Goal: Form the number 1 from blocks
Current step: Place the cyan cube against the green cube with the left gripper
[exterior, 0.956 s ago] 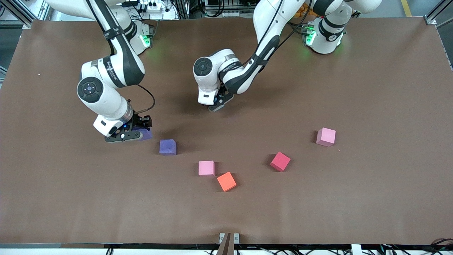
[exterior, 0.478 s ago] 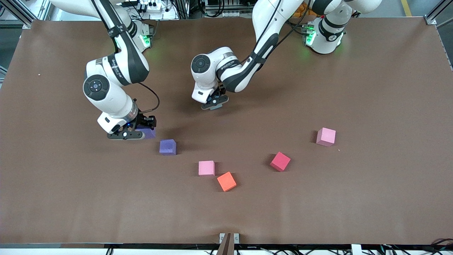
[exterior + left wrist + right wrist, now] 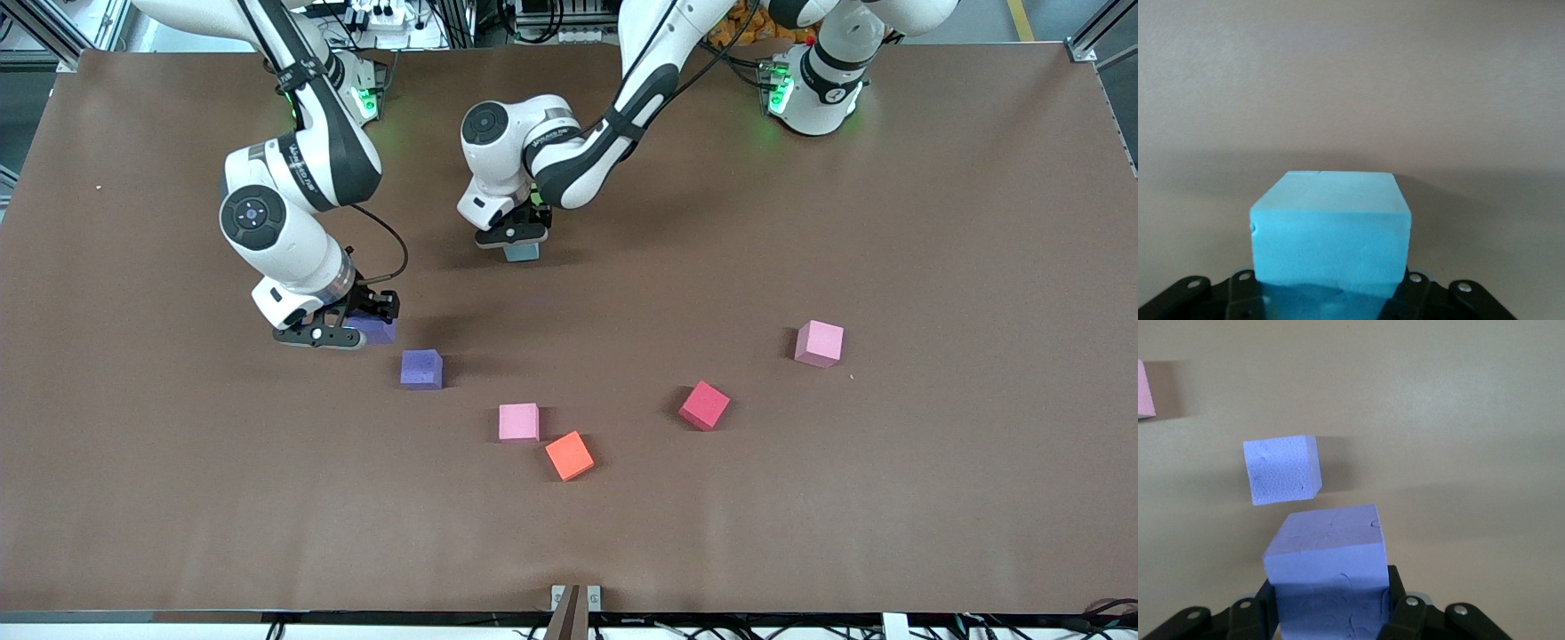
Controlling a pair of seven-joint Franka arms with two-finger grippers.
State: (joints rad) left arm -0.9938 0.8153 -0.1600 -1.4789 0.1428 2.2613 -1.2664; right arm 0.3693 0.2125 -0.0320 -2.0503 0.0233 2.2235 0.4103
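Front view shows a brown bench [image 3: 933, 498] with seven cubes in sight: two purple, one light blue, one crimson, two pale pink and one orange. No green cube can be seen in any view.

At the right arm's end of the bench, the right tool [image 3: 342, 331] is over the surface and closed on the first purple block [image 3: 377, 332]. In the right wrist view this block [image 3: 1328, 570] sits between the dark fingers [image 3: 1395, 603], and its underside seems to be above the bench, but how far I cannot tell for sure. The second purple block [image 3: 421, 369] lies free on the bench just beside the held one, a little nearer to the front camera; it appears in the right wrist view [image 3: 1282, 469] too, apart from the held block.

Toward the middle, the left tool [image 3: 518, 242] is closed on the one light blue block [image 3: 522, 252], over a bare part of the bench close to the robots' bases. The left wrist view shows this block [image 3: 1331, 233] gripped on both sides.

Nearer to the front camera lie one pale pink cube [image 3: 518, 422] and one orange cube [image 3: 569, 455], just beside each other with corners almost touching. The one crimson block [image 3: 704, 405] lies alone, turned at an angle. The other pale pink cube [image 3: 819, 343] lies well apart, toward the left arm's end.
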